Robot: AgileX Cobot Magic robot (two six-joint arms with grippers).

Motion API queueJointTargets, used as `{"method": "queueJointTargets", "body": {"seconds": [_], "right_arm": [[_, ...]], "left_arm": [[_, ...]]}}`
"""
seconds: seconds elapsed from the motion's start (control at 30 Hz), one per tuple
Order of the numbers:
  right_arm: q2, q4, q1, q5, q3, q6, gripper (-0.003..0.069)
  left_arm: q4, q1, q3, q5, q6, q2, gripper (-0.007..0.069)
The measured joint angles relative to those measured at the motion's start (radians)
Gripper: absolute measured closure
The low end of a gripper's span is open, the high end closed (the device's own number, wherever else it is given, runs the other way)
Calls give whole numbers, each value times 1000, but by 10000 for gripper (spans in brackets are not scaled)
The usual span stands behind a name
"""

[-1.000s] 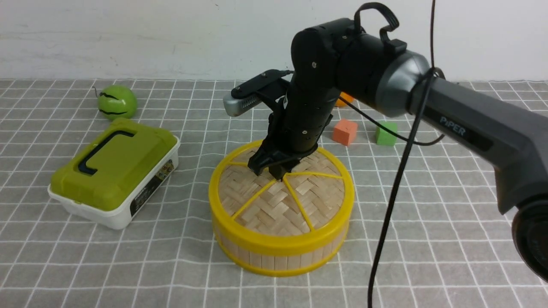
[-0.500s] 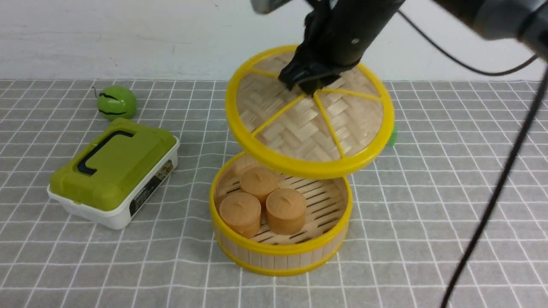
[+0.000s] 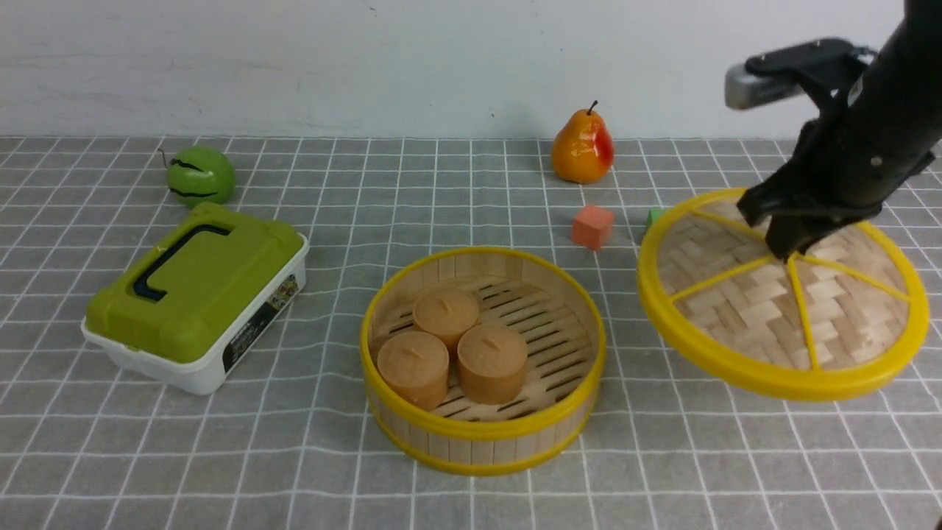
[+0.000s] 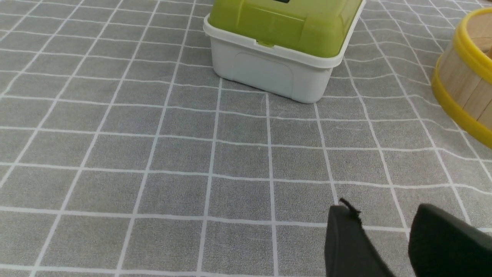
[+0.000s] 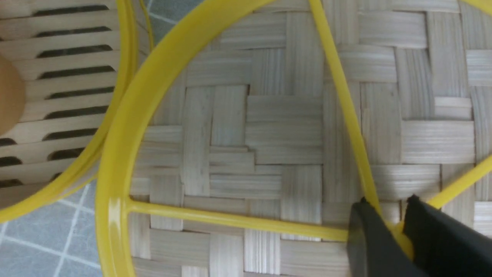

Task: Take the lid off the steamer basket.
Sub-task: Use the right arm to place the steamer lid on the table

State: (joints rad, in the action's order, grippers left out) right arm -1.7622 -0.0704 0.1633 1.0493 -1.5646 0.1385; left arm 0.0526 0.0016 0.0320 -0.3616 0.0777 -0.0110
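The lid (image 3: 743,309) is held tilted at its centre by the clenched right hand (image 3: 781,246), beside the open steamer basket (image 3: 482,434); set-down is judged next: lowering onto the surface (image 3: 662,464), then release.

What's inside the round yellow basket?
Three round brown cakes sit close together on the slatted floor of the steamer basket. Its near wall covers a bit of the floor in front.

Grey cloth (image 3: 441,184) holds a white box (image 3: 195,294), green ball (image 3: 201,175), pear (image 3: 583,149) — and orange cube (image 3: 592,227).
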Motion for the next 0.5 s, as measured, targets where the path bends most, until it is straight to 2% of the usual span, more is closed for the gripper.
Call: {"method": "queueJointTargets", "body": {"seconds": [0.13,0.33,0.4,0.5], "right_arm": [[-48,-11,-2,-157,112,0,579],[-115,1,-2,-244,142,-44,575],[-132,16,-2,-252,143,-53,546],[-132,21,-2,-237,141,-75,426]], "left_arm": [[0,0,0,0,0,0,386],[0,0,0,0,0,0,386],[0,0,0,0,0,0,386],[0,0,0,0,0,0,386]]}}
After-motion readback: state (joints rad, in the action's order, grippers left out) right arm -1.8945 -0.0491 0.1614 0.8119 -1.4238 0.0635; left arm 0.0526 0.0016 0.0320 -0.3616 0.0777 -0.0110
